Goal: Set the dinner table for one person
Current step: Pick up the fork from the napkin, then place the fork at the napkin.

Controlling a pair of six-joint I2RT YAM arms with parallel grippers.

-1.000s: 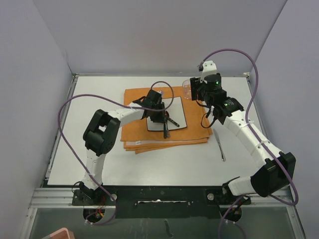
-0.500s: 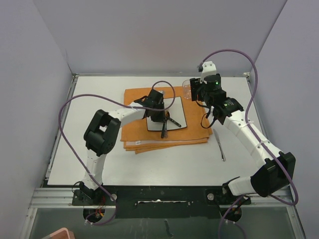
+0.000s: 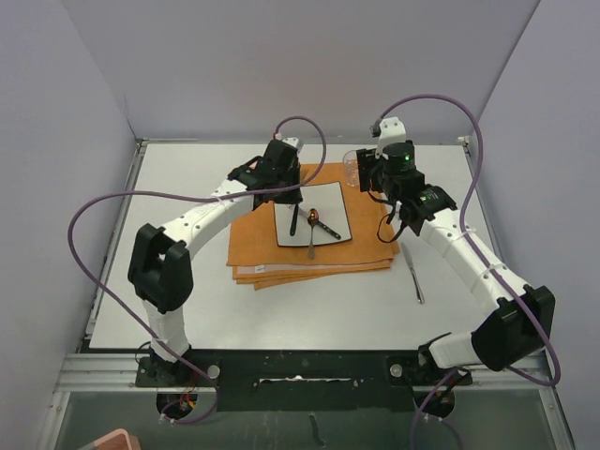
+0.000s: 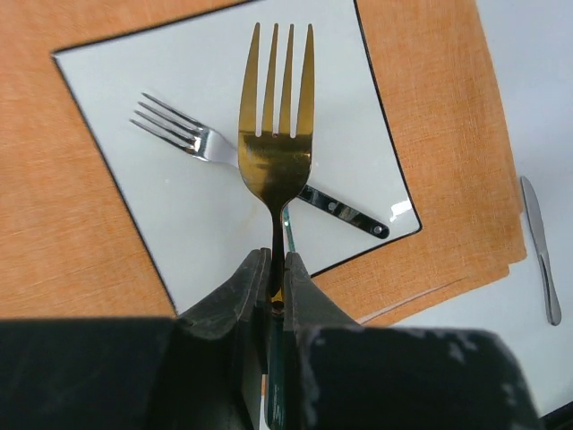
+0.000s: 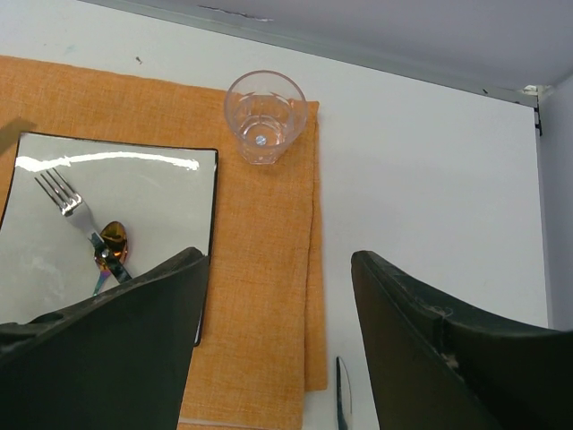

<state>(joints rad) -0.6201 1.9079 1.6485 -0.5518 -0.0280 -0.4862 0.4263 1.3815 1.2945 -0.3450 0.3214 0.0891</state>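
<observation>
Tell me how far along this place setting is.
Done: orange placemat, square plate, glass at the mat's far right corner, knife on the dinner table beside the mat. In hand: left jaws shut on a gold fork over the plate. Left: place it, probably move the silver fork and spoon off the plate. Right jaws open, empty.

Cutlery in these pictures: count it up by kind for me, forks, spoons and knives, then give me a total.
Forks: 2 (gold fork held in the left gripper; silver fork lying on the plate)
Spoons: 1 (spoon on the plate)
Knives: 1 (knife on the table, beside the placemat)
Total: 4
</observation>
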